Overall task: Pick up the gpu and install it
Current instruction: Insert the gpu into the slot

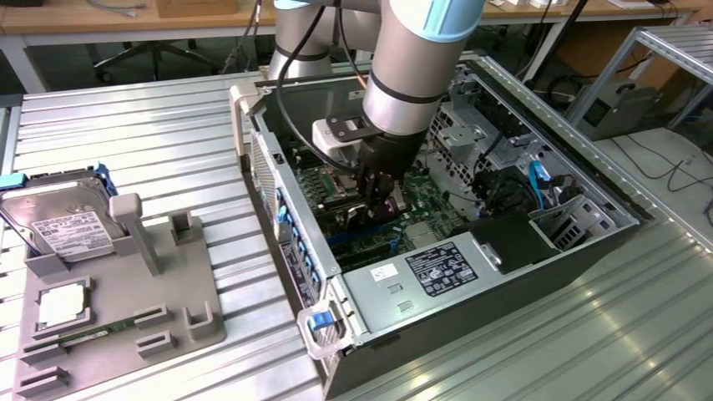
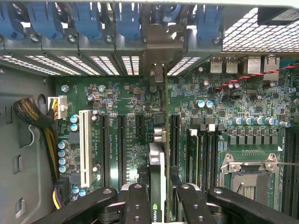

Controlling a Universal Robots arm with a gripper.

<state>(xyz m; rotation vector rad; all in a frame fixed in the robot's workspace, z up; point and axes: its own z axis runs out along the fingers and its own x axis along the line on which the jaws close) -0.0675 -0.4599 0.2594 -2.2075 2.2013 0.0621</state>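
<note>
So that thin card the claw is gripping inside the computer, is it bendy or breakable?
Probably stiff: the gpu stands straight on edge in the gripper, with no sag. Likely light, being so thin. Probably fragile too: its green edge suggests circuit board, like the motherboard near it.

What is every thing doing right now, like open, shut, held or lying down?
gripper, shut on the gpu.
gpu, held on edge inside the computer case.
computer case, open, side off.
hard drive, propped in the grey tray.
RAM stick, standing on edge in the grey tray.
</note>
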